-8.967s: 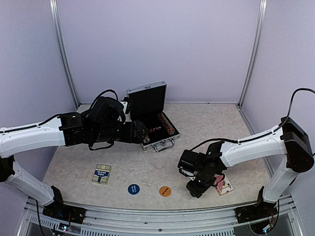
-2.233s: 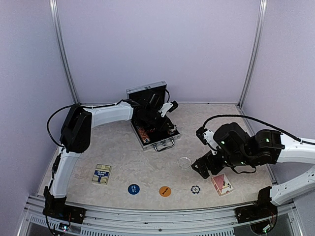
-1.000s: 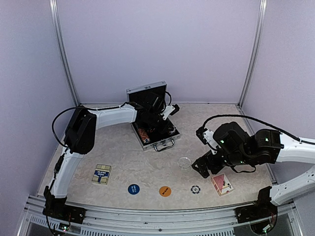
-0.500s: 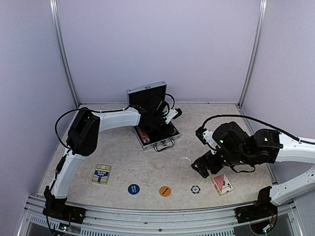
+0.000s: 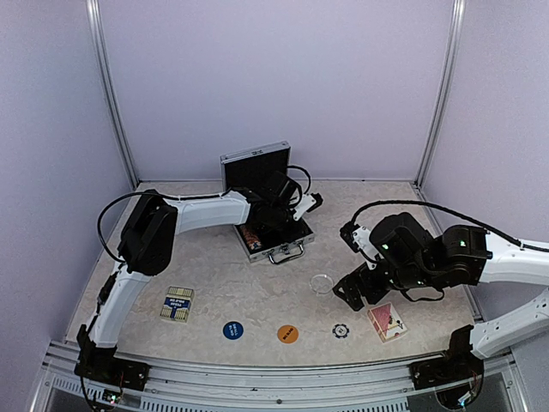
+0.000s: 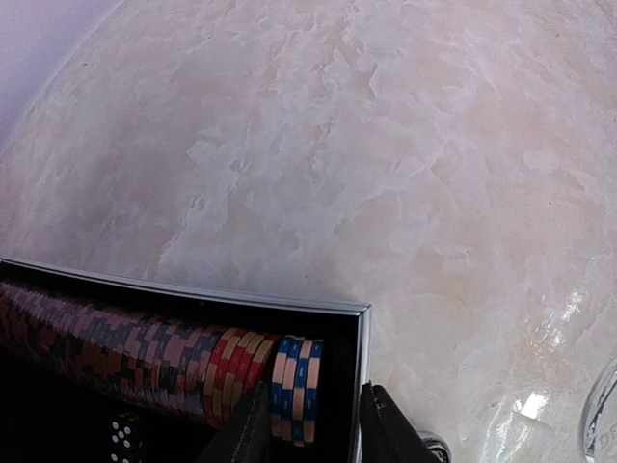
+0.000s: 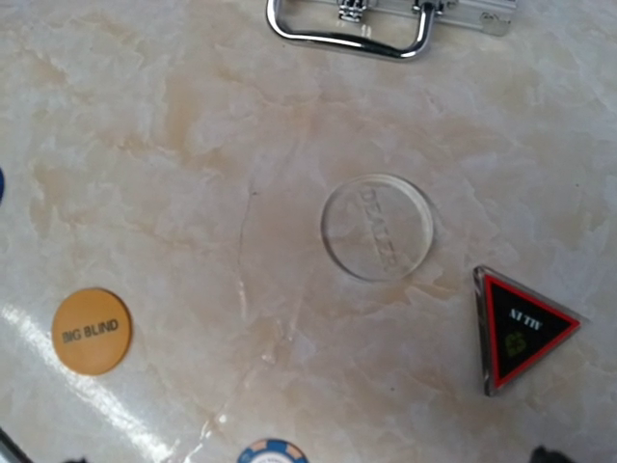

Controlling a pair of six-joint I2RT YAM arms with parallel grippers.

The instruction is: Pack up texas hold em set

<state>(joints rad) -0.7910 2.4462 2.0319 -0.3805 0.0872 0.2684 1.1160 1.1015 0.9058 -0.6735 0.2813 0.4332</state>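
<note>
An orange disc [image 5: 287,333] and a blue disc [image 5: 232,330] lie on the near bench [image 5: 214,283]. The right end effector [image 5: 346,294], spread wide and empty, hangs beside the clear disc [image 7: 377,226]. Beyond, the left end effector [image 6: 313,439], narrowly parted, straddles the chips [image 6: 145,347] in the open briefcase [image 5: 257,172].

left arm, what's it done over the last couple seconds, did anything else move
The left gripper moved right over the open case; its fingers stand apart either side of the blue chips at the row's end. The right gripper, clear disc, loose chip, blue deck, red deck, blue disc and orange disc stayed put.
</note>
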